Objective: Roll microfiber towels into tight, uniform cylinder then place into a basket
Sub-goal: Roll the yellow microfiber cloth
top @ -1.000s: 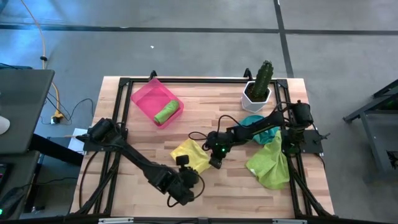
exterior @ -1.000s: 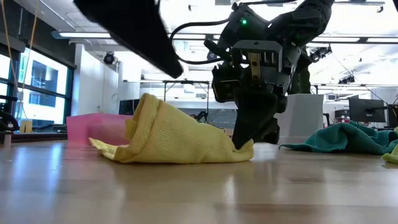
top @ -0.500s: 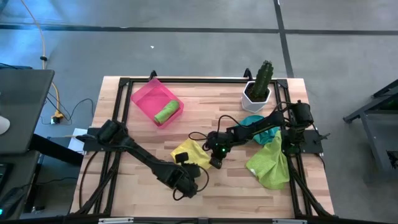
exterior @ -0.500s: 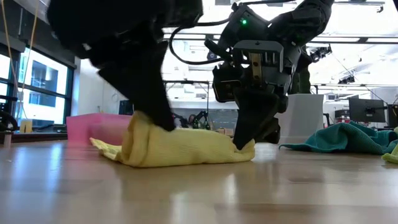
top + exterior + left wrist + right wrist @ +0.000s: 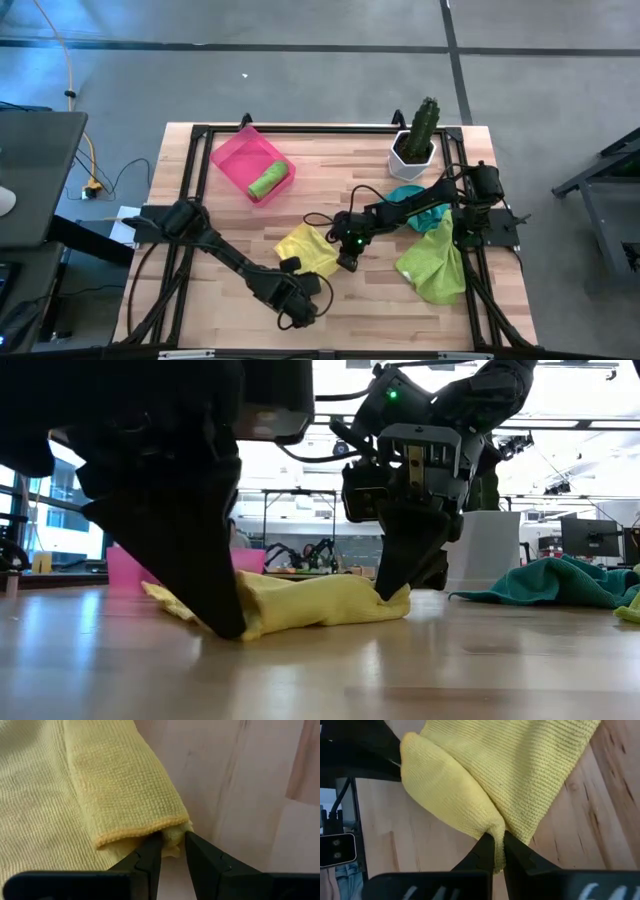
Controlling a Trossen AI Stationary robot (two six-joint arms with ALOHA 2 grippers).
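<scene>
Rolling is the step in hand, judging by how the soft yellow microfiber towel [image 5: 306,250] lies folded over on itself between the two tools. Farthest left and well away from both grippers, the shallow bright pink plastic basket [image 5: 236,152] already holds one rolled lime green towel [image 5: 268,181].

Next comes the left gripper [image 5: 172,841], low on the wooden table [image 5: 250,230]; its dark fingers [image 5: 150,855] stand a little apart and pinch the doubled hem at the near end of the yellow cloth, the folded flap running away in front of them. In the low view that arm's bulk hides most of the towel's left end.

Just across the cloth, the right gripper [image 5: 498,842] is clamped on the opposite corner, fingers pressed together with a pinch of fabric bunched between them.

Beyond the right gripper lie a crumpled teal towel [image 5: 412,197] and a larger loose lime green cloth [image 5: 434,262].

As a judgement, the next move calls for the left gripper letting go of the fold while the right one stays still and holds its corner, or the cylinder will come out slack or lopsided.
</scene>
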